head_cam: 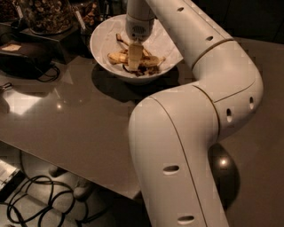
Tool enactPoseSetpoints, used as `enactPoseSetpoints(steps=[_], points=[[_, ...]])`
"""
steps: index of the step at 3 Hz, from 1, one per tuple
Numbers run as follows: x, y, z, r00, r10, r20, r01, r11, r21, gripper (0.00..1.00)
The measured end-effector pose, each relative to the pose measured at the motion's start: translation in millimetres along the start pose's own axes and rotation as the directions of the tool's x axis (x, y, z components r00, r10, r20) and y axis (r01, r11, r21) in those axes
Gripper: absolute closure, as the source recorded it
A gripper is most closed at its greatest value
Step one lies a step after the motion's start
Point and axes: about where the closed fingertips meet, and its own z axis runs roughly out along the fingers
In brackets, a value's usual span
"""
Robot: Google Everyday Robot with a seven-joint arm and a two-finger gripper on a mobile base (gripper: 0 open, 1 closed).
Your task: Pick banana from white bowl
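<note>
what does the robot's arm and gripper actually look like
The arm is glossy white: fat rounded tubes with bulbous joints, thin tan seam rings and small dark oval slots. No outside cables show. The gripper, inside the white bowl by the banana, is pale cream and narrow, under a white wrist with a dotted grille.

The glossy table (80, 119) carries the white bowl (98, 49), jaws down in it, and a black device (20, 62).

- Table (75, 119): glossy grey-brown top, filling most of my view; bright glints of light on its left part.
- Glass jars (44, 13): far left, brown contents.
- Black device (20, 57): left on the table, cable attached.
- Floor (26, 159): near left, below the table edge; I see black cables (40, 206) looped there.
</note>
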Motion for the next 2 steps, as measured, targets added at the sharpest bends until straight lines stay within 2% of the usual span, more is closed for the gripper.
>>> enactPoseSetpoints(steps=[1, 2], points=[[1.6, -0.1, 4.9, 1.0, 0.003, -0.003, -0.003, 1.0, -0.009, 0.43], [3.0, -0.7, 5.9, 1.0, 0.006, -0.005, -0.006, 1.0, -0.007, 0.61]])
